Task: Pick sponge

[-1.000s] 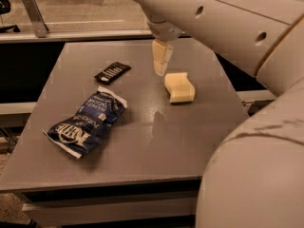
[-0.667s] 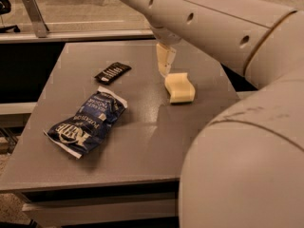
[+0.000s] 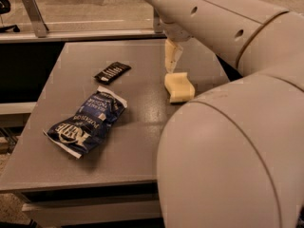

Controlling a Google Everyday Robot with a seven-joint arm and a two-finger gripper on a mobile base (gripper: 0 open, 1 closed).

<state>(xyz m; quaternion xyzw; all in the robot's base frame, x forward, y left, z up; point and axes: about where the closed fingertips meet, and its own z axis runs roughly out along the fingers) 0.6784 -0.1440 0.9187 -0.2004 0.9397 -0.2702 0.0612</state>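
Observation:
The pale yellow sponge (image 3: 179, 87) lies on the grey table (image 3: 137, 146), right of its middle, partly hidden by my arm at its lower right. My gripper (image 3: 171, 61) hangs from the arm just above the sponge's far left corner, its pale fingers pointing down and ending close to the sponge's top edge. The arm fills the right side and top of the view.
A blue crinkled snack bag (image 3: 88, 122) lies at the table's left front. A small black packet (image 3: 112, 72) lies behind it. A rail with a metal post (image 3: 35, 15) runs along the far edge. The table's front edge is near the bottom.
My arm has swung further over the table and covers more of the right side. The gripper has come down closer to the sponge's far edge. The sponge has not moved.

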